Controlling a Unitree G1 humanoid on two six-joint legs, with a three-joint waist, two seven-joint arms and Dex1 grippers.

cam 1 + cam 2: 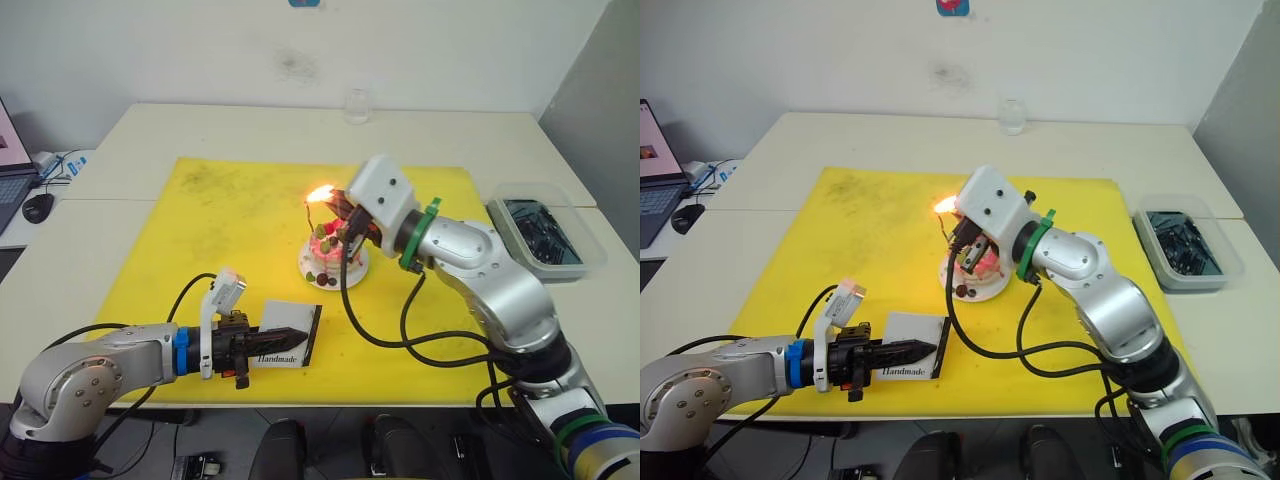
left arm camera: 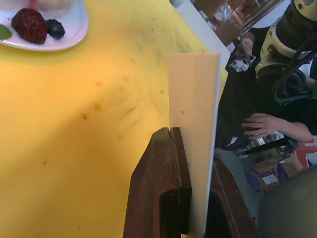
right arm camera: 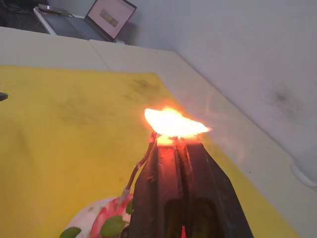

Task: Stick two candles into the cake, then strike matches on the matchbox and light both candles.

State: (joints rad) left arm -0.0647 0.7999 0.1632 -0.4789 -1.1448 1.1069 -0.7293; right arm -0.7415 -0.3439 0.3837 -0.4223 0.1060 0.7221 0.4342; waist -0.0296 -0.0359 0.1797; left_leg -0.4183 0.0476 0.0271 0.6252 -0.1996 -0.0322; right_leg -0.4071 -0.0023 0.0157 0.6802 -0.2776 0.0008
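We saw the right gripper [image 3: 171, 144] clenched on a burning match, its flame [image 3: 173, 124] touching the tip of a candle [image 3: 141, 166] standing in the cake [image 1: 328, 250] on the yellow mat [image 1: 200, 230]. The left gripper [image 2: 190, 163] was clamped on the matchbox [image 1: 285, 335], holding it at the mat's near edge, well apart from the cake.
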